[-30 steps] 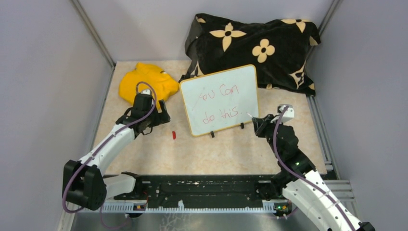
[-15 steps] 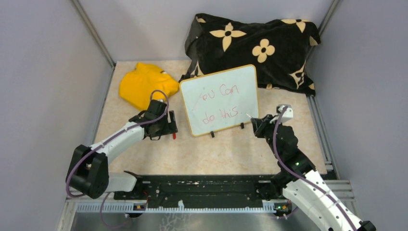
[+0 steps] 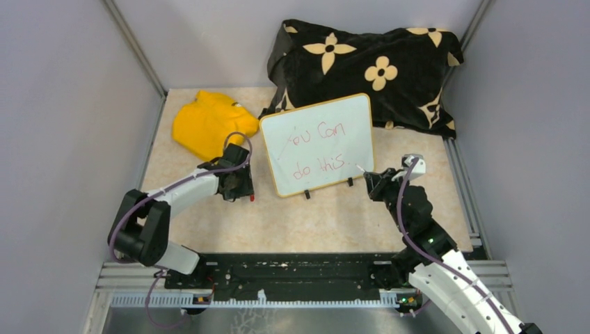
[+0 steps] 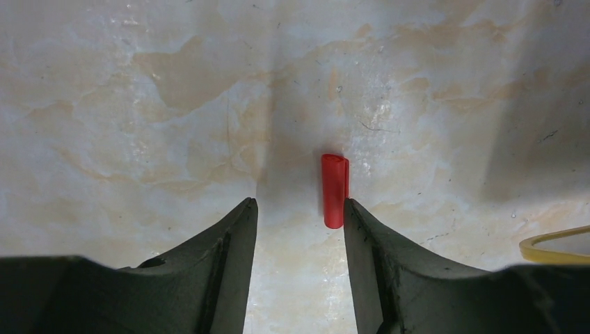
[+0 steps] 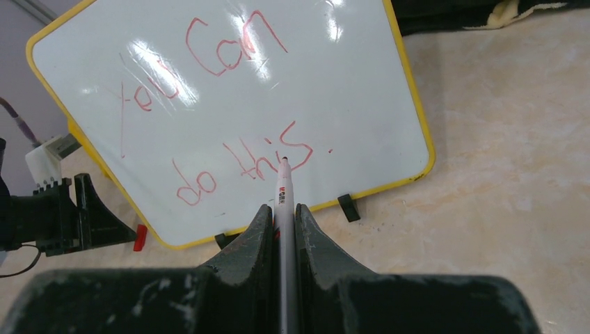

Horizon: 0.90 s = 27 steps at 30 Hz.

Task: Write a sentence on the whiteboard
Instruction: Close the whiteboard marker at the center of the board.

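Standing tilted on its black clip feet in the upper middle of the overhead view, the whiteboard (image 3: 319, 145) faces the arms so its surface can be reached from the near side. The sentence (image 5: 229, 125) runs across it in two red lines, "You Can" above "do this", and looks complete. At the lower right of the board, the right gripper (image 5: 282, 209) is clenched on a white marker (image 5: 283, 184), whose tip points at the end of "this", probably just off the surface. At the left of the board's lower edge, the left gripper (image 4: 298, 203) hangs low over the desk (image 4: 139, 104) with its jaws apart and nothing clamped. A small red cap (image 4: 335, 190) lies just beside its right fingertip, likely the marker's cap waiting to be picked up.
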{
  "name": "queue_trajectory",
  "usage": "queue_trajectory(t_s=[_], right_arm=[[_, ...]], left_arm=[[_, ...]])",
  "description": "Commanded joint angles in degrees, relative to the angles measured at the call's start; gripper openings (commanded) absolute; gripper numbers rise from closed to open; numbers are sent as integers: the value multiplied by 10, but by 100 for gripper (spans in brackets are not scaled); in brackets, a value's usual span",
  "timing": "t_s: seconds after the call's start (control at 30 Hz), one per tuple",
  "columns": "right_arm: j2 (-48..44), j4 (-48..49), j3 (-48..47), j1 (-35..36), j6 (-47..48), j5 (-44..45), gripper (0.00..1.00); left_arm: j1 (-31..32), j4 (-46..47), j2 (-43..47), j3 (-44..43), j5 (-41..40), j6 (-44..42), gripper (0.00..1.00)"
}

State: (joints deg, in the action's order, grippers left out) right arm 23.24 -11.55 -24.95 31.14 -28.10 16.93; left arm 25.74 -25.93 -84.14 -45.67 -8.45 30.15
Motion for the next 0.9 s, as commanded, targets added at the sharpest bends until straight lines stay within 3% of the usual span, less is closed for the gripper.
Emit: queue_trajectory(t_s=[0.0,0.57,0.87], right_arm=[[-13,33,0,9,2,9,0],[-19,36,7,9,0,12,0],[-20,35,7,9,-1,11,0]], left_arm=[[6,4,-12,-25,1,-6,54],[23,0,-58,-54,-20,2,46],[22,-11,-62,-49,-47,14,34]])
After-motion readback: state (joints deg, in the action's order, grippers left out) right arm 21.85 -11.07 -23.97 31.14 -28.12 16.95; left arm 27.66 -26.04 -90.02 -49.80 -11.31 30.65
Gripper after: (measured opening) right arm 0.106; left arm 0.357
